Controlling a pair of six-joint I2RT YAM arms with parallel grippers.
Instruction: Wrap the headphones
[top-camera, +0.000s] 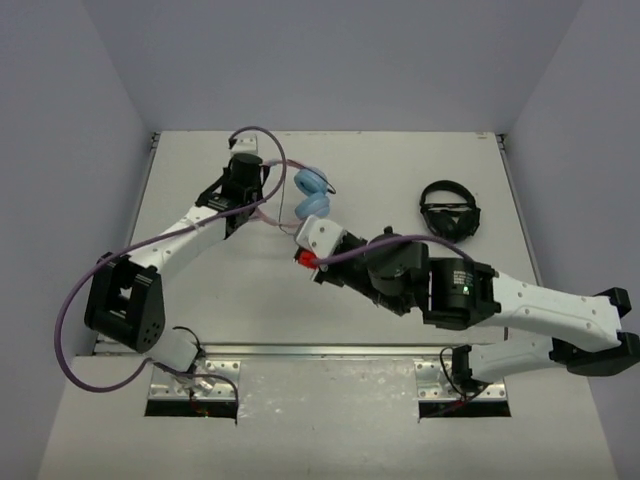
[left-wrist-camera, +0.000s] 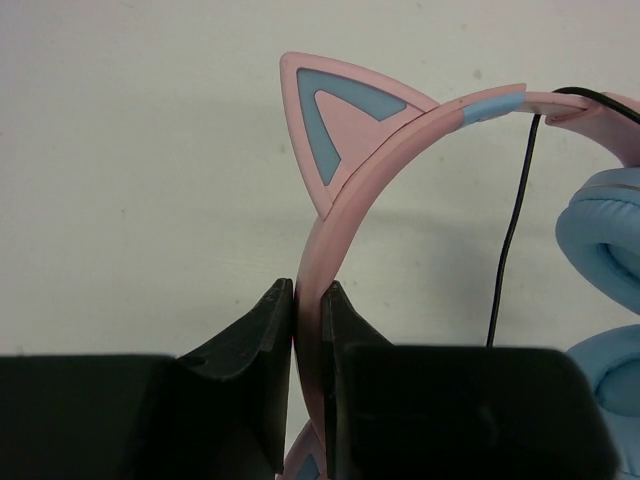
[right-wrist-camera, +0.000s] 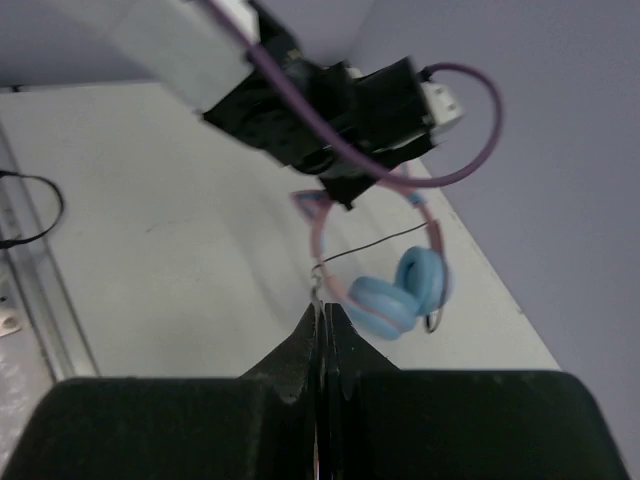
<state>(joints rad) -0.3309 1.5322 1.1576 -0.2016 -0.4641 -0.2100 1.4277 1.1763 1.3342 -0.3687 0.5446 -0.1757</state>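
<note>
The headphones (top-camera: 312, 195) have a pink cat-ear headband (left-wrist-camera: 345, 215), light blue earcups (left-wrist-camera: 605, 235) and a thin black cable (left-wrist-camera: 508, 235). They are held up over the far middle of the table. My left gripper (top-camera: 258, 205) is shut on the headband just below one cat ear (left-wrist-camera: 340, 115), with the band pinched between its fingertips (left-wrist-camera: 308, 300). My right gripper (top-camera: 303, 256) sits just in front of the earcups (right-wrist-camera: 395, 295) and is shut on the end of the cable (right-wrist-camera: 318, 285). From there the cable (right-wrist-camera: 370, 245) runs taut across the band.
All-black headphones (top-camera: 450, 212) lie on the table at the far right. The right arm (top-camera: 470, 290) stretches across the near right. Grey walls close in the table's far and side edges. A black cable loop (right-wrist-camera: 30, 205) lies by the near metal rail.
</note>
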